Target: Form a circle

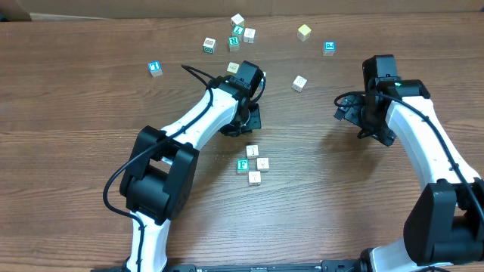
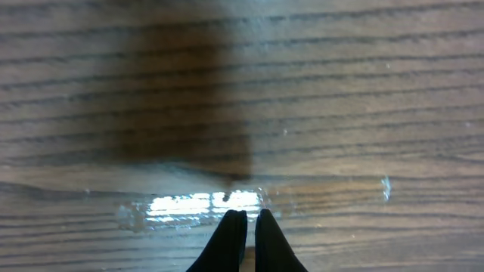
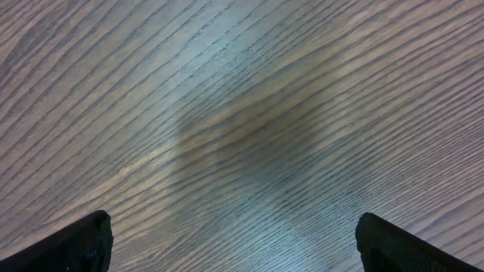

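While seen from overhead, showed the circle (image 1: 254,165) as 4 tiny cubes bunched tight on the table (image 1: 76,136) between the 2 arms: 3 cream-white and 1 green-faced cube (image 1: 243,166) on the cluster's left side. Sat just below the left gripper (image 1: 247,122), near it but not touching. Showed the right gripper (image 1: 366,123) well apart, off to the right. Had other loose cubes (image 1: 304,32) scattered toward the table's far edge.

Through the left wrist camera, caught the left fingers (image 2: 231,242) pressed together with nothing pinched, over wood grain and a bright glare patch (image 2: 189,205).

Through the right wrist camera, found the right fingers (image 3: 76,245) spread wide at the lower corners, only bare wood between them.
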Controlling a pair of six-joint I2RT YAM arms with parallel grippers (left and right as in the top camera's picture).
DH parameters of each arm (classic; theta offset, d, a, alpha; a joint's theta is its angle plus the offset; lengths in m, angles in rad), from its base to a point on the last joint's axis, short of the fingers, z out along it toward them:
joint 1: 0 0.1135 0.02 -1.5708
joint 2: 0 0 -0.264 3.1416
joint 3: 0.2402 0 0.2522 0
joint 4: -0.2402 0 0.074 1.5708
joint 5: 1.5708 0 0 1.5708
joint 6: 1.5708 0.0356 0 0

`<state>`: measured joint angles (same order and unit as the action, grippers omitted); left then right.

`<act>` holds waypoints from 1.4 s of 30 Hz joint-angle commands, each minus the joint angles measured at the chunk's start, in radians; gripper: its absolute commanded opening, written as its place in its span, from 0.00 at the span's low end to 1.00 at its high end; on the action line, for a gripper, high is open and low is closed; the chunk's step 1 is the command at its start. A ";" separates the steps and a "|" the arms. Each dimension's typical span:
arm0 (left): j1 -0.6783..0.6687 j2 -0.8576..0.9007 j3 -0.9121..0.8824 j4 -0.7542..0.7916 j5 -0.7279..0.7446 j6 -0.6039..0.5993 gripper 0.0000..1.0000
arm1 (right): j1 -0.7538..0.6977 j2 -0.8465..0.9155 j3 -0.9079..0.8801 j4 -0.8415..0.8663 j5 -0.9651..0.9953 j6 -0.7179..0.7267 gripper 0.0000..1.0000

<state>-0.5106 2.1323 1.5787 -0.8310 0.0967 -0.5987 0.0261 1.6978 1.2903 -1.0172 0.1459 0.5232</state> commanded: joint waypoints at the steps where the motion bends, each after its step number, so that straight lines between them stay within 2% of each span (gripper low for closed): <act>1: -0.009 0.006 0.004 -0.007 0.078 0.016 0.04 | -0.004 -0.018 0.011 0.002 0.011 0.000 1.00; 28: -0.034 0.006 -0.019 0.038 -0.045 0.016 0.05 | -0.004 -0.018 0.011 0.002 0.011 0.000 1.00; 31: -0.034 0.006 -0.019 0.043 -0.049 0.016 0.16 | -0.004 -0.018 0.011 0.002 0.011 0.000 1.00; 33: -0.034 0.006 -0.021 0.050 -0.053 0.016 0.20 | -0.004 -0.018 0.011 0.002 0.011 0.000 1.00; 35: -0.035 0.006 -0.021 0.054 -0.053 0.016 0.17 | -0.004 -0.018 0.011 0.002 0.011 0.000 1.00; 38: -0.035 0.006 -0.027 0.058 -0.055 0.015 0.04 | -0.004 -0.018 0.011 0.002 0.011 0.000 1.00; 42: -0.035 0.006 -0.050 0.066 -0.055 0.015 0.04 | -0.004 -0.018 0.011 0.002 0.011 0.000 1.00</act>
<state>-0.5419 2.1323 1.5543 -0.7696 0.0586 -0.5919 0.0261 1.6978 1.2903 -1.0180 0.1459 0.5232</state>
